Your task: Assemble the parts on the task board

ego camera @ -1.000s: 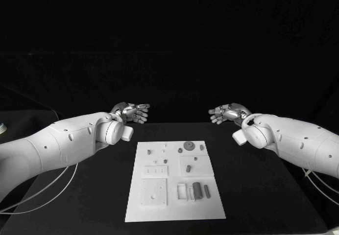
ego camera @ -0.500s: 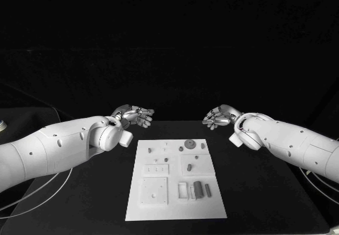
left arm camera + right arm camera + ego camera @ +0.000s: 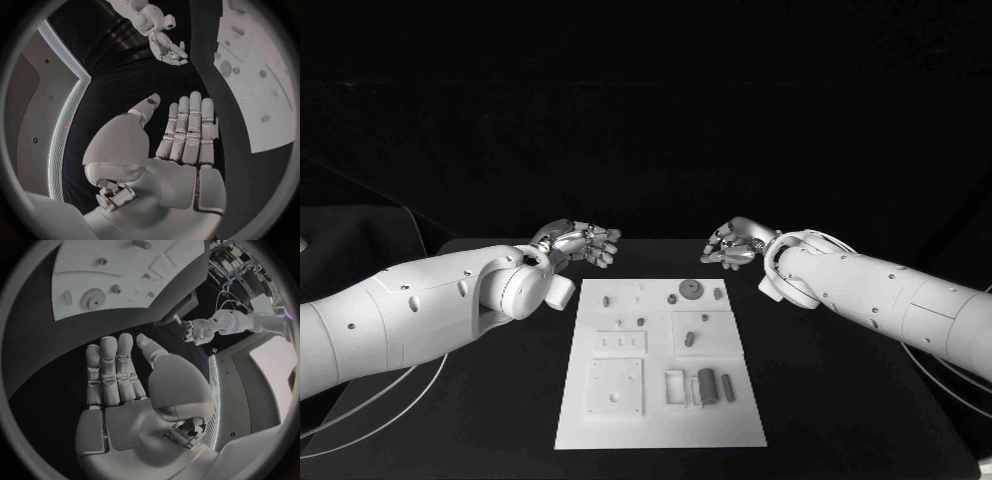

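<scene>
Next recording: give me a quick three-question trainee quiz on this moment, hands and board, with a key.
1. True or false: the left hand is holding a part.
2. Where do both hands sit relative to the task board? A) resting on it B) past its far end, one toward each side C) at its near edge.
3. Fill in: on the board's far end lies a round, disc-shaped part, on the side nearer the ___ hand.

Key
1. False: the wrist view shows its fingers straight and apart, palm bare.
2. B.
3. Right.
</scene>
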### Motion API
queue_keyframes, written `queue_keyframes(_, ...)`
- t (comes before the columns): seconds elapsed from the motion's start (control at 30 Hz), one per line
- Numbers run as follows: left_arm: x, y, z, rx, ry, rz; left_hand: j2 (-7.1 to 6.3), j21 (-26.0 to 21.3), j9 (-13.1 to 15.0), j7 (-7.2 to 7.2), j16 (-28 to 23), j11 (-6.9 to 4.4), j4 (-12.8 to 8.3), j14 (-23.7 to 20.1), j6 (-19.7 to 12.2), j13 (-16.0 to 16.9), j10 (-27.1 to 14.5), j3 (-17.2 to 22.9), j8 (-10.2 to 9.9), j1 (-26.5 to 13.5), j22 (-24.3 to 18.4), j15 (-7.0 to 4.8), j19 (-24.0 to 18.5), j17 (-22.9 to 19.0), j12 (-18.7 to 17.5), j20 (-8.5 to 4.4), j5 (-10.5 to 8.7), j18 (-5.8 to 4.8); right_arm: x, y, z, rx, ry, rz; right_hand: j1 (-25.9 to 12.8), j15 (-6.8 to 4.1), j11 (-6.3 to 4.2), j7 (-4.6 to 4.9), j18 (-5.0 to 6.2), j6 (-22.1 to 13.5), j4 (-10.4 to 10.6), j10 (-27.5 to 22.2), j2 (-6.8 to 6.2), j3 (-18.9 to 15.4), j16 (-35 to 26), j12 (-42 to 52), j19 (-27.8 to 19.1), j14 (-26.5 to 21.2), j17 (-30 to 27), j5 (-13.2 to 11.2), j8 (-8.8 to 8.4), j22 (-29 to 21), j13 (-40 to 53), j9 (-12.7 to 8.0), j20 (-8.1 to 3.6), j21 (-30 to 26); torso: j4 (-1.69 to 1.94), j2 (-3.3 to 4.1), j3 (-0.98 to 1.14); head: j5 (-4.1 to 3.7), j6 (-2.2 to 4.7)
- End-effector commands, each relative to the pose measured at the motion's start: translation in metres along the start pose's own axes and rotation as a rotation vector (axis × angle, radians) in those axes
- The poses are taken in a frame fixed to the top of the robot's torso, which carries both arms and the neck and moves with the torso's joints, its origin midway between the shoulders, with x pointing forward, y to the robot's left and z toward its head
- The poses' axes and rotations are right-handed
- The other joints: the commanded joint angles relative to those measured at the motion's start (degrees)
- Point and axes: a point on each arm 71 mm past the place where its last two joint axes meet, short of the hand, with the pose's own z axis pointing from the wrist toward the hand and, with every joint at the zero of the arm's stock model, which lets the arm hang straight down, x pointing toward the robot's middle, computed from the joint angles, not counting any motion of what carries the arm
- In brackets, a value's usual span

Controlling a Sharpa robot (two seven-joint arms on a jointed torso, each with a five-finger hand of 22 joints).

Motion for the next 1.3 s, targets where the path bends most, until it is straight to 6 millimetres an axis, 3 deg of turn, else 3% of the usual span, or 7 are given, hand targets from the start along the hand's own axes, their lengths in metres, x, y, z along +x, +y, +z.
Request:
queue_keyframes(0.03,0.0,-0.003,-0.003,0.025,0.013,-0.017,-0.07,-0.3,-0.1,0.32,-0.2,-0.04,0.4,0.1,-0.1,-0.1,-0.4,0.0,-0.2,-0.7,-0.1,0.46,0.2,0.0,-0.3,0.34,0.13,0.62,0.004,0.007,0.002,-0.04,0.017,-0.157,0.8,-0.93,-0.98,0.04,1.2,0.3,0.1,-0.4,-0.01,-0.8,5.0,4.7,1.1,-0.3,3.8,0.1,-0.47,0.9,3.7,-0.5,-0.25,2.2,0.67,1.27,-0.41,-0.4,0.44)
queue_keyframes(0.17,-0.005,-0.004,-0.007,0.028,0.015,-0.024,-0.24,-0.4,-0.1,0.32,-0.4,-0.01,0.5,0.0,-0.1,-0.1,-0.5,-0.1,-0.3,-0.9,-0.1,0.52,0.2,0.0,-0.4,0.36,0.12,0.6,0.009,0.014,0.003,-0.053,0.032,-0.239,1.2,-2.0,-1.9,0.05,1.97,-0.1,0.2,-0.6,-0.31,-1.3,10.9,10.3,2.7,0.0,7.7,0.2,-0.72,2.3,7.9,-1.1,-0.67,5.2,1.09,2.5,-0.74,-0.46,1.43)
queue_keyframes(0.37,-0.005,-0.012,-0.009,0.045,0.013,-0.034,-0.29,-0.4,-0.1,0.32,-0.4,0.0,0.5,-0.1,-0.2,-0.1,-0.5,-0.2,-0.3,-0.9,-0.2,0.54,0.1,0.0,-0.5,0.36,0.13,0.59,0.015,0.025,0.007,-0.058,0.032,-0.33,1.1,-2.52,-2.31,-0.01,2.35,-1.1,0.3,-0.9,-1.17,-1.6,13.8,13.2,3.4,0.0,9.6,0.1,-1.07,3.0,10.0,-1.6,-0.88,6.8,1.89,4.24,-1.34,-0.97,1.9)
queue_keyframes(0.6,0.0,-0.017,-0.009,0.055,0.024,-0.037,-0.32,-0.5,-0.1,0.31,-0.5,0.0,0.5,-0.1,-0.2,-0.2,-0.6,-0.2,-0.4,-1.0,-0.2,0.55,0.1,0.0,-0.5,0.37,0.13,0.59,0.023,0.034,0.009,-0.05,0.06,-0.388,0.4,-2.78,-2.32,0.04,2.56,-6.8,0.8,-2.6,-2.85,-2.0,16.7,15.9,3.0,-1.5,11.5,0.2,-2.31,3.6,12.2,-3.5,-0.97,8.1,2.87,6.05,-1.93,-1.78,2.41)
queue_keyframes(0.8,0.0,-0.017,-0.009,0.055,0.023,-0.036,-0.34,-0.5,-0.2,0.31,-0.5,0.01,0.6,-0.1,-0.2,-0.2,-0.6,-0.2,-0.4,-1.0,-0.2,0.56,0.1,0.0,-0.6,0.37,0.13,0.58,0.027,0.038,0.01,-0.05,0.064,-0.413,0.0,-2.82,-2.24,0.16,2.6,-9.5,1.0,-3.2,-3.41,-2.0,17.8,16.8,2.9,-1.9,12.2,0.1,-2.46,3.8,12.9,-4.3,-0.98,8.6,3.08,7.14,-2.5,-2.1,2.63)
queue_keyframes(1.0,-0.001,-0.017,-0.009,0.056,0.021,-0.036,-0.37,-0.5,-0.2,0.31,-0.5,0.01,0.6,-0.2,-0.2,-0.2,-0.6,-0.3,-0.4,-1.0,-0.2,0.57,0.1,0.0,-0.6,0.38,0.14,0.58,0.03,0.038,0.011,-0.04,0.075,-0.426,-0.1,-2.84,-2.26,0.18,2.62,-9.9,1.1,-3.2,-3.53,-2.0,18.1,17.1,2.9,-1.9,12.3,0.1,-2.42,3.9,13.1,-4.4,-0.99,8.7,3.07,7.84,-2.69,-2.19,2.81)
queue_keyframes(1.3,0.0,-0.021,-0.009,0.063,0.022,-0.036,-0.4,-0.5,-0.2,0.31,-0.6,0.01,0.6,-0.2,-0.3,-0.2,-0.6,-0.3,-0.4,-1.1,-0.2,0.58,0.1,0.0,-0.6,0.38,0.14,0.58,0.039,0.032,0.01,-0.022,0.098,-0.44,-0.2,-2.92,-2.31,0.21,2.7,-10.3,1.2,-3.2,-3.58,-1.9,18.8,17.7,3.1,-1.7,12.7,0.2,-2.21,4.1,13.4,-4.5,-1.04,9.2,3.39,8.84,-3.27,-2.2,3.37)
